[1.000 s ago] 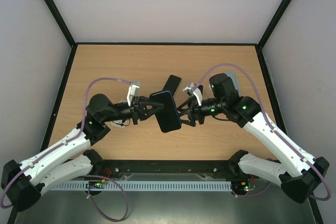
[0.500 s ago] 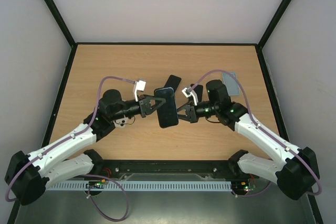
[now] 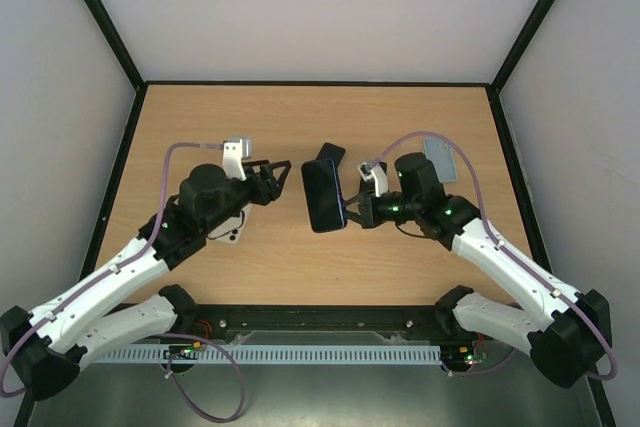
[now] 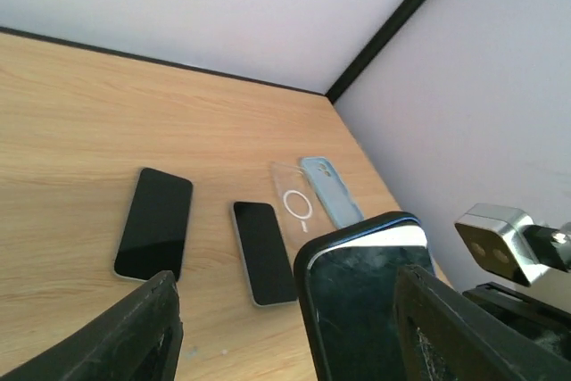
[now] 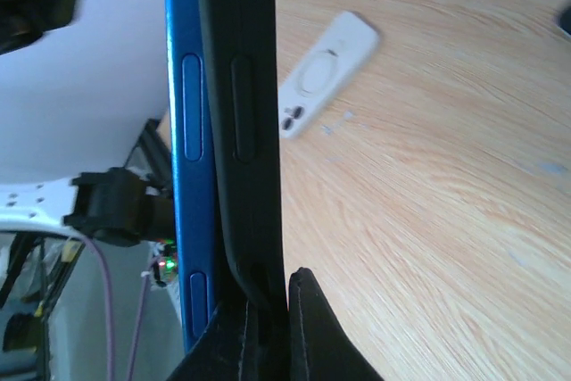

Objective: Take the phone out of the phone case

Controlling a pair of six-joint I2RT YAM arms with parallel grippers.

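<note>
The phone, dark-screened with a blue side, sits in a black phone case and hangs above the table's middle. My right gripper is shut on the case's edge from the right; in the right wrist view its fingertips pinch the black case wall. My left gripper is open, just left of the phone and apart from it. In the left wrist view the cased phone stands ahead between the spread fingers.
On the table behind lie a black phone, a smaller phone, a clear case and a blue case. A white case lies near the left arm. Black-framed walls enclose the table.
My left gripper has opened, let go of the phone and pulled back left. My right gripper has closed on the case and now holds the phone alone.
</note>
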